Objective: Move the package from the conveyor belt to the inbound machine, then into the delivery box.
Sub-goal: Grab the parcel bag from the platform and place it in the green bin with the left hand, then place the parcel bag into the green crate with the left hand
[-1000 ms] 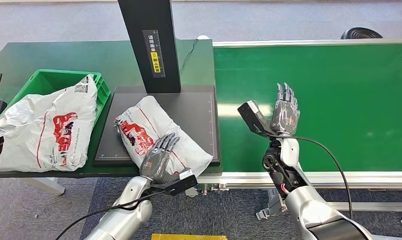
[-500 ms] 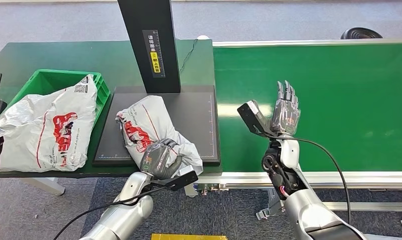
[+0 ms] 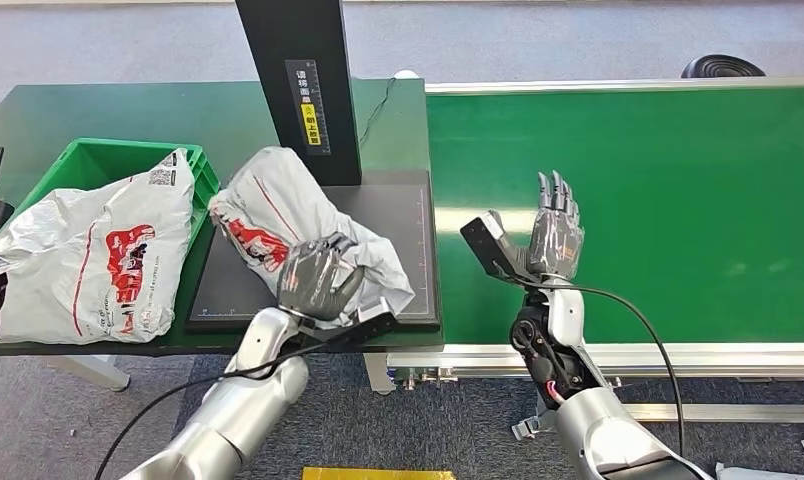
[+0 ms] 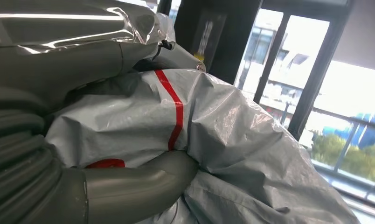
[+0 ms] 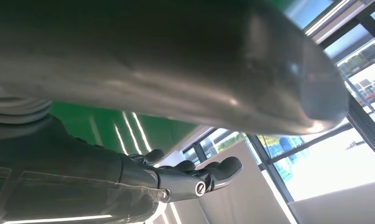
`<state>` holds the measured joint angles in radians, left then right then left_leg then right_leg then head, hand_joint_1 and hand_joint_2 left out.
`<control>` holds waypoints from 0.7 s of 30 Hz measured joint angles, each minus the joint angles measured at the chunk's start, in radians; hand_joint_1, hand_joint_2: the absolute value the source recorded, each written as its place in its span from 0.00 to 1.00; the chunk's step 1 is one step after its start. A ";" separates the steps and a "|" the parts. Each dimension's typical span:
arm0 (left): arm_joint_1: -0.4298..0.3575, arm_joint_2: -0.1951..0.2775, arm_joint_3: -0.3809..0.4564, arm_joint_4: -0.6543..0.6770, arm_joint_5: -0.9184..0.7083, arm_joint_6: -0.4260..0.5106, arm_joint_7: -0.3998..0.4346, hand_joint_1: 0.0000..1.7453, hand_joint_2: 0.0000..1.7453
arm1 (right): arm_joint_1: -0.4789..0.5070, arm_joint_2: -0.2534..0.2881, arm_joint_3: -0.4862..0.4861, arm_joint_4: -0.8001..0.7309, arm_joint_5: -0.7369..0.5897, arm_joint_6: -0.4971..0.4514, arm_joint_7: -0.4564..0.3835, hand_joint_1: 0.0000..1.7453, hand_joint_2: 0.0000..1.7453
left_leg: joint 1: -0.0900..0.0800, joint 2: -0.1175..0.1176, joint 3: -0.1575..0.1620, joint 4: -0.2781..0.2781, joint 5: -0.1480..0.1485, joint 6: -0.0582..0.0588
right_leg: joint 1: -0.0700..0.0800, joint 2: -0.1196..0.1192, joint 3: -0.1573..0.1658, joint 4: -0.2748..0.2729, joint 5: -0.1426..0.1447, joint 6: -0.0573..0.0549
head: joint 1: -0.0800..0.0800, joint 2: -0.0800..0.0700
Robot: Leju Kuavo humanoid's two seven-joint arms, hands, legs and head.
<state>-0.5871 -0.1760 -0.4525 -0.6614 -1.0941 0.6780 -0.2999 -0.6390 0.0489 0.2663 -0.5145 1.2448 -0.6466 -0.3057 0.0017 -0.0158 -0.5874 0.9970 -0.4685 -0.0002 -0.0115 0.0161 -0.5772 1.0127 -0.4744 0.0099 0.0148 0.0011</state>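
Above the black scanner plate (image 3: 398, 250), left hand (image 3: 313, 280) grips the package (image 3: 268, 205); right hand (image 3: 550, 235) spread, empty.

My left hand (image 3: 313, 282) grips the package (image 3: 278, 215) over the black platform (image 3: 398, 240) of the inbound machine. At twelve o'clock from it the machine's dark upright column (image 3: 303, 90) blocks any path straight ahead. At nine to ten o'clock lies the green delivery box (image 3: 83, 165); another white package (image 3: 88, 255) lies across it and hangs over its near rim, so the bare part is its far end, toward eleven o'clock. Between my left hand and that box, bare platform edge and green table (image 3: 108, 110) lie open. At three o'clock my right hand (image 3: 553, 235) hovers with fingers spread above the conveyor belt (image 3: 678, 200), which is bare all around it.
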 joint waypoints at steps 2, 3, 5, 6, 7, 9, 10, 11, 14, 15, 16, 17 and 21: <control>-0.032 0.005 0.001 -0.030 -0.032 0.000 0.026 1.00 1.00 | 0.000 0.007 0.000 0.004 -0.001 0.000 -0.006 0.00 0.00 | 0.000 0.000 0.000 0.000 0.000 0.000 | 0.000 0.000 0.000 0.000 0.000 0.000 | 0.000 0.000; -0.052 0.009 0.002 -0.042 -0.045 0.000 0.038 1.00 1.00 | 0.000 0.010 0.000 0.006 -0.002 0.000 -0.008 0.00 0.00 | 0.000 0.000 0.000 0.000 0.000 0.000 | 0.000 0.000 0.000 0.000 0.000 0.000 | 0.000 0.000; -0.095 0.017 0.005 -0.062 -0.062 0.000 0.056 1.00 1.00 | 0.000 0.018 0.000 0.011 -0.003 0.000 -0.009 0.00 0.00 | 0.000 0.000 0.000 0.000 0.000 0.000 | 0.000 0.000 0.000 0.000 0.000 0.000 | 0.000 0.000; -0.116 0.023 0.007 -0.068 -0.067 0.002 0.064 1.00 1.00 | 0.000 0.022 0.000 0.014 -0.004 0.000 -0.009 0.00 0.00 | 0.000 0.000 0.000 0.000 0.000 0.000 | 0.000 0.000 0.000 0.000 0.000 0.000 | 0.000 0.000; -0.137 0.029 0.010 -0.071 -0.072 0.004 0.072 1.00 1.00 | 0.000 0.024 0.000 0.016 -0.005 0.000 -0.009 0.00 0.00 | 0.000 0.000 0.000 0.000 0.000 0.000 | 0.000 0.000 0.000 0.000 0.000 0.000 | 0.000 0.000; -0.179 0.044 0.017 -0.072 -0.078 0.010 0.084 1.00 1.00 | 0.000 0.028 0.000 0.020 -0.009 0.000 -0.008 0.00 0.00 | 0.000 0.000 0.000 0.000 0.000 0.000 | 0.000 0.000 0.000 0.000 0.000 0.000 | 0.000 0.000; -0.198 0.054 0.021 -0.071 -0.080 0.012 0.088 1.00 1.00 | -0.001 0.028 0.000 0.021 -0.011 0.000 -0.008 0.00 0.00 | 0.000 0.000 0.000 0.000 0.000 0.000 | 0.000 0.000 0.000 0.000 0.000 0.000 | 0.000 0.000; -0.218 0.065 0.026 -0.068 -0.081 0.014 0.092 1.00 1.00 | -0.001 0.028 0.000 0.023 -0.014 0.000 -0.007 0.00 0.00 | 0.000 0.000 0.000 0.000 0.000 0.000 | 0.000 0.000 0.000 0.001 0.000 0.000 | 0.000 0.000; -0.265 0.105 0.054 -0.057 -0.078 0.018 0.099 1.00 1.00 | -0.002 0.026 0.000 0.030 -0.024 0.000 -0.002 0.00 0.00 | 0.000 0.001 0.000 0.000 0.000 0.000 | 0.000 0.001 0.000 0.001 0.000 0.000 | 0.000 0.000; -0.275 0.122 0.068 -0.053 -0.073 0.018 0.099 1.00 1.00 | -0.001 0.023 0.000 0.031 -0.027 0.000 -0.001 0.00 0.00 | 0.000 0.001 0.000 0.000 0.000 0.000 | 0.000 0.001 0.000 0.001 0.000 0.000 | 0.000 0.000; -0.283 0.141 0.085 -0.050 -0.067 0.019 0.098 1.00 1.00 | 0.000 0.019 -0.001 0.032 -0.029 0.000 0.000 0.00 0.00 | 0.000 0.002 0.000 0.000 0.000 0.000 | 0.000 0.001 0.000 0.001 0.000 0.000 | 0.000 0.000; -0.287 0.160 0.107 -0.048 -0.062 0.020 0.094 1.00 1.00 | 0.003 0.015 -0.003 0.033 -0.031 0.000 0.001 0.00 0.00 | 0.000 0.002 0.000 0.000 0.000 0.000 | 0.000 0.001 0.000 0.001 0.000 0.000 | 0.000 0.000; -0.289 0.234 0.216 -0.046 -0.040 0.020 0.055 0.99 1.00 | 0.019 -0.003 -0.014 0.033 -0.031 0.000 0.001 0.00 0.00 | 0.001 0.004 0.000 0.000 0.000 0.000 | 0.001 0.002 -0.001 0.001 0.000 0.000 | 0.000 0.000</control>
<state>-0.8759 0.0581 -0.2369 -0.7072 -1.1342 0.6977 -0.2451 -0.6196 0.0463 0.2523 -0.4818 1.2135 -0.6466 -0.3048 0.0026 -0.0118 -0.5874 0.9969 -0.4683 -0.0004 -0.0104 0.0185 -0.5783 1.0134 -0.4744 0.0097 0.0148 0.0011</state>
